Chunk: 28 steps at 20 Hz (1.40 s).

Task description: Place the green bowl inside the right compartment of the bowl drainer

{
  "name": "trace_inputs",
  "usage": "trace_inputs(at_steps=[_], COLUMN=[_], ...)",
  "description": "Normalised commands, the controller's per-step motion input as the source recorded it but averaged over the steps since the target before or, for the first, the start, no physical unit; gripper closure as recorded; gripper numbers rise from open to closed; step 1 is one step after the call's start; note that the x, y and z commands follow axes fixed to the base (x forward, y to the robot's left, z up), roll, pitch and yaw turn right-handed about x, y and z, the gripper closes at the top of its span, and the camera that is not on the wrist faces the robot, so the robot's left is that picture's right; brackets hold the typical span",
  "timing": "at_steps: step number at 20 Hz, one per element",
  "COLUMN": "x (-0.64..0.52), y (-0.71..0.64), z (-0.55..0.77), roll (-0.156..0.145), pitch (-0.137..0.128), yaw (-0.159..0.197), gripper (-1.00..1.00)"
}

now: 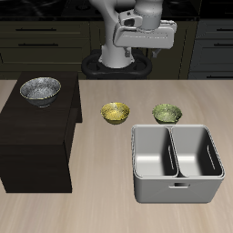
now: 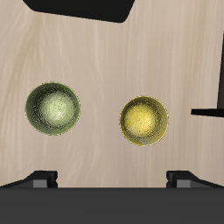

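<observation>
On the desk (image 1: 109,214), just behind the bowl drainer (image 1: 177,185): green bowl (image 1: 167,113), upright, mouth up, round, so no long axis to tell. Beside it, apart: yellow-gold bowl (image 1: 115,113). Farther off, on a dark cabinet (image 1: 36,146): silver bowl (image 1: 40,89). High above, jaws (image 2: 112,179) holding nothing; opening width cannot be judged.

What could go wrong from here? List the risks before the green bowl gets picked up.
1. The green bowl and the yellow-gold bowl are alike in size and sit side by side; the wrong one could be grabbed.
2. The bowl drainer has two like wells split by a thin middle wall; the bowl might land in the wrong well or catch on the wall.
3. The green bowl sits close behind the drainer's rim, so a low carry could clip it.
</observation>
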Motion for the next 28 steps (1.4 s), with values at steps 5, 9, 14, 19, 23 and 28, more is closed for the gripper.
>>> trace_inputs(at_steps=[5, 9, 14, 19, 23, 28], x=[0.07, 0.10, 0.08, -0.01, 0.00, 0.06], y=[0.27, 0.34, 0.27, 0.35, 0.23, 0.07], z=[0.01, -0.03, -0.01, -0.04, -0.03, -0.09], roll=[-0.014, -0.032, 0.003, 0.062, 0.062, 0.001], pitch=[-0.020, -0.002, 0.008, 0.001, -0.006, 0.016], yaw=[0.004, -0.005, 0.001, 0.006, 0.017, -0.016], gripper=[-1.00, -1.00, -1.00, -1.00, -1.00, -1.00])
